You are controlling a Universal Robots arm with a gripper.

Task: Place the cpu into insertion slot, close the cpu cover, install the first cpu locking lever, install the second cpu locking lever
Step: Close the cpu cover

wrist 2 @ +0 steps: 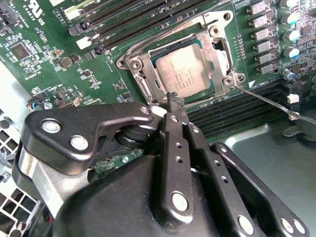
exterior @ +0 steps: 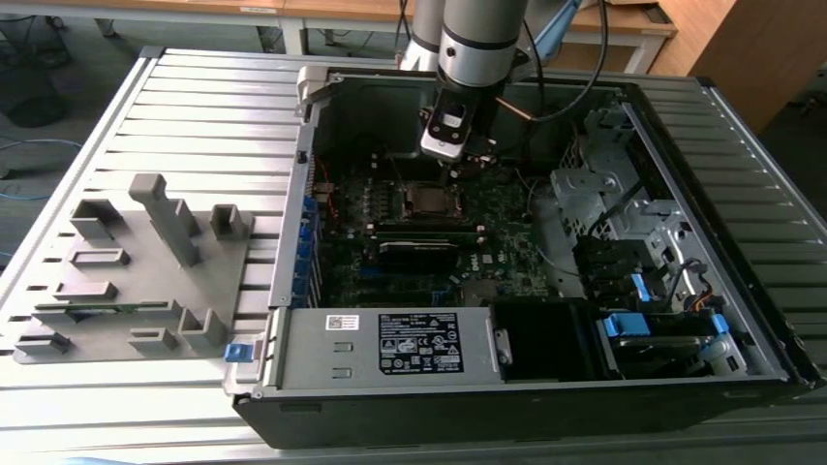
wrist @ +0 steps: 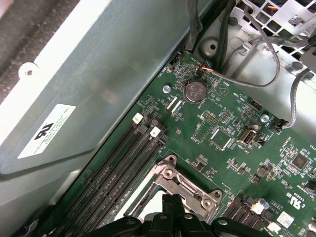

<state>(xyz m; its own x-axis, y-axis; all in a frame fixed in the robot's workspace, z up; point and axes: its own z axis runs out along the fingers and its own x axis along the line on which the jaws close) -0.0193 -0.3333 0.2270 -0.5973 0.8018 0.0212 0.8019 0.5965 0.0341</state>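
The cpu (wrist 2: 183,71) lies flat in the insertion slot (exterior: 427,201), and the cpu cover (wrist 2: 143,74) rests down around it, the chip's grey face showing through the window. The claw (wrist 2: 174,100) has its fingers pressed together, tips at the cover's near edge; whether they pinch anything thin cannot be told. A wire locking lever (wrist 2: 276,104) juts free to one side, unlatched. Judging by looks, the cover is thin, stiff sheet metal and the lever a springy, slippery rod, best taken near its outer end; the chip and the green circuit board (wrist 2: 44,29) look fragile. Room is tight: memory slots (wrist 2: 133,19) run close by, inside the open computer case (exterior: 723,126) on a slatted tabletop (exterior: 194,107).
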